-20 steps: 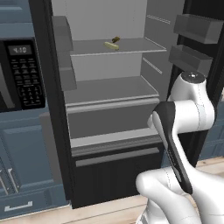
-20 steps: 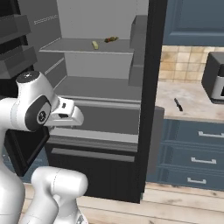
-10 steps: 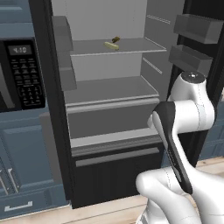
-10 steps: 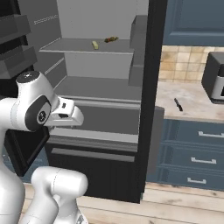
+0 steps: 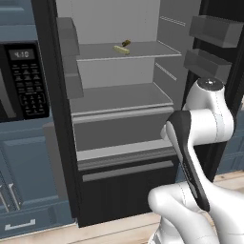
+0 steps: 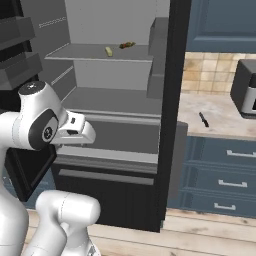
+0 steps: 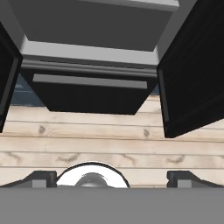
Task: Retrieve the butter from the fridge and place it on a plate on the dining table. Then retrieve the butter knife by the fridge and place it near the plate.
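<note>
While fridge (image 5: 119,119) stands open, butter (image 5: 121,49) on shelf — gripper (image 7: 112,177) spread

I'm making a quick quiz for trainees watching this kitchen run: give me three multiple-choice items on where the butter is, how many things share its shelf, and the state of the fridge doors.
1. Where does the butter lie?
A. top shelf of the fridge
B. bottom drawer
C. counter by the toaster

2. How many things lie on that shelf?
A. one
B. two
C. four

3. How do the fridge doors stand?
A. both shut
B. both open
C. one open only

Answers:
1 A: the pale yellow stick rests on the highest shelf.
2 B: the butter and a small brown lump behind it.
3 B: door bins flank the lit interior on both sides in the base views.
</note>
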You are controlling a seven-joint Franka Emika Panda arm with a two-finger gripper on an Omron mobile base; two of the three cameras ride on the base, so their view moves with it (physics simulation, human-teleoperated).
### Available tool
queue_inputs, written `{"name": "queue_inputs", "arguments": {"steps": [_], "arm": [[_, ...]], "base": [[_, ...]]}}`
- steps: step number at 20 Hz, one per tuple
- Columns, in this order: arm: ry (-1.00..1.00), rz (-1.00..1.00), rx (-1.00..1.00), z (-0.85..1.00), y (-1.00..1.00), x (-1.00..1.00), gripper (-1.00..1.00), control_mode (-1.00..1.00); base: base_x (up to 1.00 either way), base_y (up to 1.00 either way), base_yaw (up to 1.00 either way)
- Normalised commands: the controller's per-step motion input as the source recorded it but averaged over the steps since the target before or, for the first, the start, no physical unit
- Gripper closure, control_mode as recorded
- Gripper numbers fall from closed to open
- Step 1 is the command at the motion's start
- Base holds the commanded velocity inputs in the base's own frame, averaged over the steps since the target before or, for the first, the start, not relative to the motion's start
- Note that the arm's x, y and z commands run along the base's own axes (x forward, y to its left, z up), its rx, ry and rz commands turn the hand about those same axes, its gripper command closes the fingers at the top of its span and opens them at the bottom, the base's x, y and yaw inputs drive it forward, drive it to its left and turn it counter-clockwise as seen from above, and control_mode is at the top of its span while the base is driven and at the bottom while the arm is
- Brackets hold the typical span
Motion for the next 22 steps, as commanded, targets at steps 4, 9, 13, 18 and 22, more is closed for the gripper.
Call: {"name": "queue_inputs", "arguments": {"steps": [4, 9, 13, 18, 22], "arm": [[0.0, 0.0, 0.0, 0.0, 0.0, 0.0, -1.0, 1.0], [0.0, 0.0, 0.0, 0.0, 0.0, 0.0, -1.0, 1.0], [-0.01, 0.0, 0.0, 0.0, 0.0, 0.05, -1.0, -1.0], [-0.03, 0.0, 0.0, 0.0, 0.0, 0.26, -1.0, -1.0], [0.0, 0.0, 0.0, 0.0, 0.0, 0.45, -1.0, -1.0]], "base": [[0.0, 0.0, 0.0], [0.0, 0.0, 0.0], [0.0, 0.0, 0.0], [0.0, 0.0, 0.0], [0.0, 0.0, 0.0]]}}
